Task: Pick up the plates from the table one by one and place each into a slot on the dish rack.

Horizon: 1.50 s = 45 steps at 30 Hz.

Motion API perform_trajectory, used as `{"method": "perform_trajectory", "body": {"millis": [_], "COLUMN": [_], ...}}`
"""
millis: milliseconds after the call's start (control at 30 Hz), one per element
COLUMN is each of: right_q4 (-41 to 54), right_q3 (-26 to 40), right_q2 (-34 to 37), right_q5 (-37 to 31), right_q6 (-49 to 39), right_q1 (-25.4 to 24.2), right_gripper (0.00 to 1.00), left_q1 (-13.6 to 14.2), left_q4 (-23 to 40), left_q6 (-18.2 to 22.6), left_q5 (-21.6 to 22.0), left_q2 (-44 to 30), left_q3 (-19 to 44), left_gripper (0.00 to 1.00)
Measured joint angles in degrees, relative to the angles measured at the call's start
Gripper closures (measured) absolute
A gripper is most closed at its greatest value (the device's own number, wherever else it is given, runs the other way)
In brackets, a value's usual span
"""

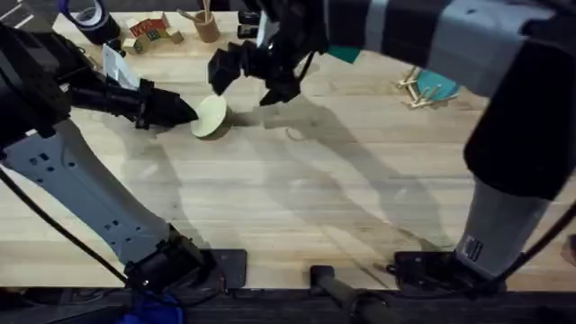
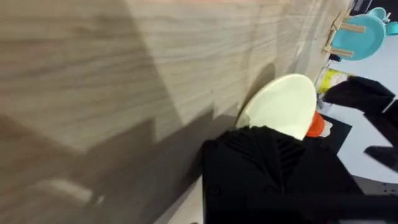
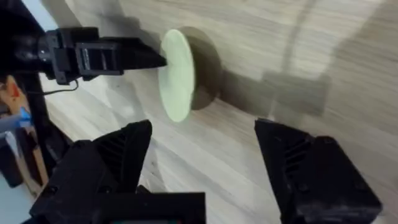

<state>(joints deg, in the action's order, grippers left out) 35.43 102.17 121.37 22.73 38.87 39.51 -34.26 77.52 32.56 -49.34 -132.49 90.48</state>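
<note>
A pale cream plate (image 1: 212, 117) stands tilted on edge over the table (image 1: 297, 207), left of centre. My left gripper (image 1: 187, 112) is shut on its left rim. In the right wrist view the plate (image 3: 176, 74) shows as a tall oval, with the left gripper (image 3: 155, 60) at its rim. My right gripper (image 1: 250, 76) hovers open just behind and right of the plate, holding nothing. Its two black fingers (image 3: 118, 152) stand wide apart. The dish rack (image 1: 416, 90) sits at the far right with a teal plate (image 1: 438, 83) in it, and the rack (image 2: 349, 30) also shows in the left wrist view.
At the far left edge stand a tape roll (image 1: 88, 16), coloured wooden blocks (image 1: 148, 34) and a brown cup (image 1: 206, 25) with sticks. A teal object (image 1: 346, 54) lies behind the right arm. Bare tabletop runs from the middle to the near edge.
</note>
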Motion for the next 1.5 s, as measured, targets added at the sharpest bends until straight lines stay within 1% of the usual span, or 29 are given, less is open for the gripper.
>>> {"method": "perform_trajectory", "body": {"millis": [233,633,867,1267,1500], "right_q4": [-4.7,-13.8,-19.0,-20.2,-20.4], "right_q3": [0.0,0.0,0.0,0.0,0.1], "right_q2": [3.3,8.6,10.2,10.5,10.5], "right_q5": [2.6,3.5,3.7,2.8,1.0], "right_q6": [2.8,8.9,12.6,17.8,19.5], "right_q1": [2.3,6.2,7.4,7.3,7.4], "right_gripper": [0.009,0.008,0.007,0.007,0.009], "left_q1": [0.0,0.0,0.0,0.0,0.0], "left_q4": [0.0,0.0,0.0,0.0,0.0], "left_q6": [0.0,0.0,0.0,0.0,0.0], "left_q5": [0.0,0.0,0.0,0.0,0.0], "left_q2": [0.0,0.0,0.0,0.0,0.0], "left_q3": [0.0,0.0,0.0,0.0,0.0], "left_gripper": [0.961,0.961,0.96,0.961,0.961]}}
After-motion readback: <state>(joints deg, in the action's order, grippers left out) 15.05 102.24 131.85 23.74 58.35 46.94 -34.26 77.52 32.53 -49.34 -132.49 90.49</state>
